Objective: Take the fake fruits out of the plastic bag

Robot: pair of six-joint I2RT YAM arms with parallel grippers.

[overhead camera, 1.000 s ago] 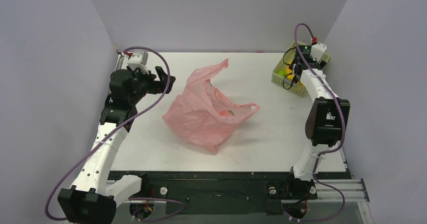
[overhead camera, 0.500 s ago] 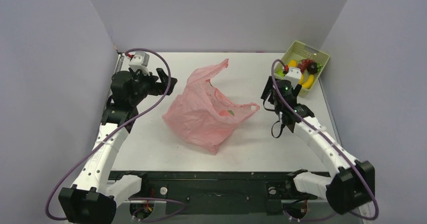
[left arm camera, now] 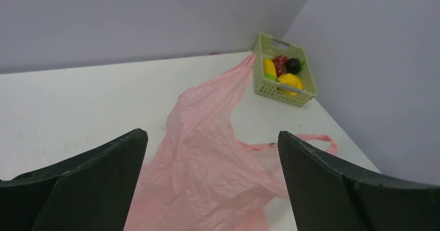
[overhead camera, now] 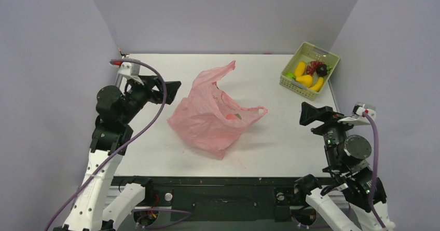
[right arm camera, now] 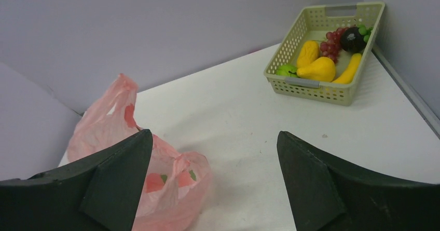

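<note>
The pink plastic bag (overhead camera: 210, 119) lies crumpled mid-table, one handle up at the back. A red print with a green bit (overhead camera: 232, 116) shows on its right side, also in the right wrist view (right arm camera: 153, 181). My left gripper (overhead camera: 168, 88) is open and empty, left of the bag, facing it (left arm camera: 207, 163). My right gripper (overhead camera: 308, 114) is open and empty, right of the bag and apart from it. Fruits lie in the basket: yellow-orange oval (right arm camera: 307, 52), yellow pear shape (right arm camera: 321, 69), banana (right arm camera: 348, 69), grape bunch (right arm camera: 330, 40), dark purple round (right arm camera: 353, 38), green one (right arm camera: 284, 69).
The pale green slotted basket (overhead camera: 298, 88) stands at the back right corner against the wall; it also shows in the left wrist view (left arm camera: 275, 88) and the right wrist view (right arm camera: 306, 88). Grey walls close the table on three sides. Bare white tabletop lies between bag and basket.
My right arm has swung from over the basket back to the near right, gripper facing the back wall. My left arm has drawn back slightly. The bag has not moved.
</note>
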